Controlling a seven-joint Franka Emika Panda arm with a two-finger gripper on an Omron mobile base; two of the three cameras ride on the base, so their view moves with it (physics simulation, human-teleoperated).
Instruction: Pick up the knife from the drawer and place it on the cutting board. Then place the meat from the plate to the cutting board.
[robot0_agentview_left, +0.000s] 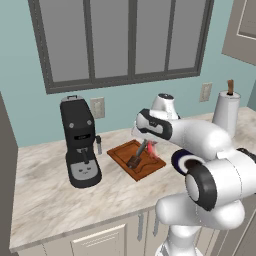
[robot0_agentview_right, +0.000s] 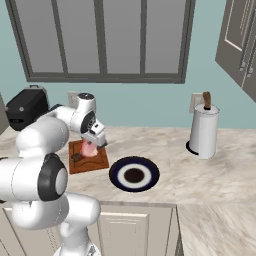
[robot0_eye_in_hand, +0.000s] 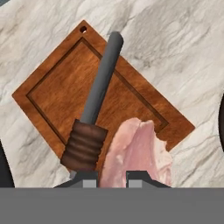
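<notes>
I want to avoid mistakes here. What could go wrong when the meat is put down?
The gripper holds the meat over the cutting board, close beside the knife handle. Lowered here, it may land on the handle or push the knife. It also hangs near the board's edge, so part may end on the counter.

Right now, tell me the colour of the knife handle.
Dark reddish-brown, ribbed; the knife shows best in the hand view.

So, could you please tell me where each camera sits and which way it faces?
Left base view: behind the arm's left, facing the counter; white arm lower right, black coffee machine left.
Right base view: behind its right; arm lower left, dark blue round plate ahead.
Hand view: looks down past the pincer gripping pinkish-red raw meat.
All share the reddish-brown wooden cutting board with the grey-bladed knife.
</notes>
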